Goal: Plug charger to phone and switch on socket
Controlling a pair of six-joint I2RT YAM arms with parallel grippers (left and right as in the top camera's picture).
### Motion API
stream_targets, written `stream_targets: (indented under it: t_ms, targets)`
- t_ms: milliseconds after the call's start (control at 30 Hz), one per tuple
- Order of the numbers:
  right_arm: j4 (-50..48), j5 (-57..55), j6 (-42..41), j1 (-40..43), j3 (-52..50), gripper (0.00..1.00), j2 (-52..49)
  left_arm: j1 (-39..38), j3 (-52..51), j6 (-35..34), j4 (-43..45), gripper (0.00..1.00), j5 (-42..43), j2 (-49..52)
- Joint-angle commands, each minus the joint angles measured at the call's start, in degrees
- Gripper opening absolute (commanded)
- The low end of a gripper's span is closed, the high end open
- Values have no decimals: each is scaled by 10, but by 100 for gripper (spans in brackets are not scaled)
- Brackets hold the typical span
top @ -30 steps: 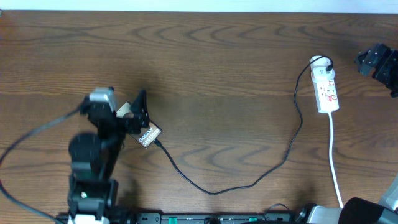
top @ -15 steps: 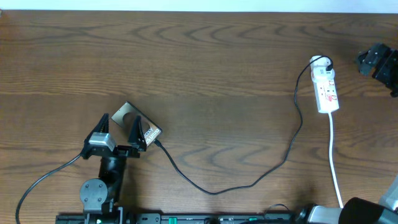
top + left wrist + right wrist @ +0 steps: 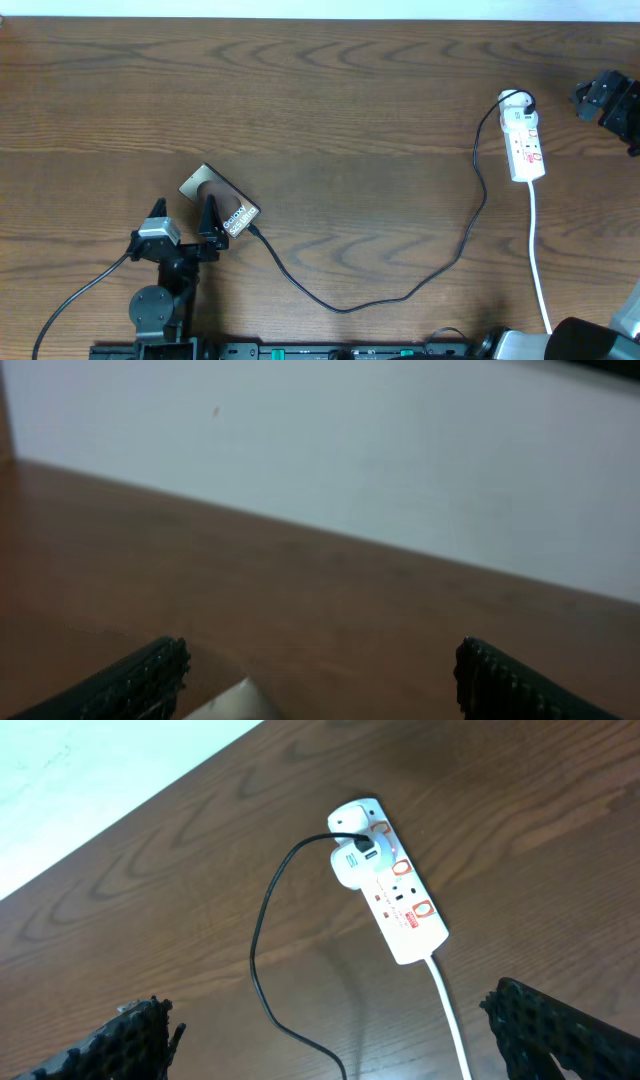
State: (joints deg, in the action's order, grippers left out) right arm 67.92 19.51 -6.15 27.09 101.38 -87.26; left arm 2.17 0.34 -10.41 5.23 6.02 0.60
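left gripper (image 3: 183,215) open beside phone (image 3: 218,198), charger (image 3: 343,310) apparently plugged; right gripper (image 3: 340,1045) open, facing socket (image 3: 390,900) for switching.

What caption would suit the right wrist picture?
Seen past the open right gripper: white socket with black charger plugged in, on a wooden table.

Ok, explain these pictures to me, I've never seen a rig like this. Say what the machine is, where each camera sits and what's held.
Two robot arms work at a wooden table. One picture looks down from above; the other two come from cameras on each wrist, so the dark shapes at their bottom corners are that arm's own fingers. The left gripper, open, stands by the phone. The right gripper, open, faces the white socket strip. The black charger cable runs from socket to phone. Nothing is held.
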Motion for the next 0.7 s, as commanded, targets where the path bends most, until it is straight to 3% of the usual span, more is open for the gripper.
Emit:
stream_targets:
  t_ms: [0, 67, 133, 667]
  targets:
    - [1, 1, -6, 2, -1, 99, 1, 3, -1, 2, -40, 87, -37, -5]
    - [1, 1, -6, 2, -1, 99, 1, 3, -1, -40, -96, 88, -85, -5]
    - [1, 1, -6, 2, -1, 99, 1, 3, -1, -36, -93, 88, -91, -5]
    - [1, 1, -6, 2, -1, 99, 1, 3, -1, 49, -95, 87, -69, -5]
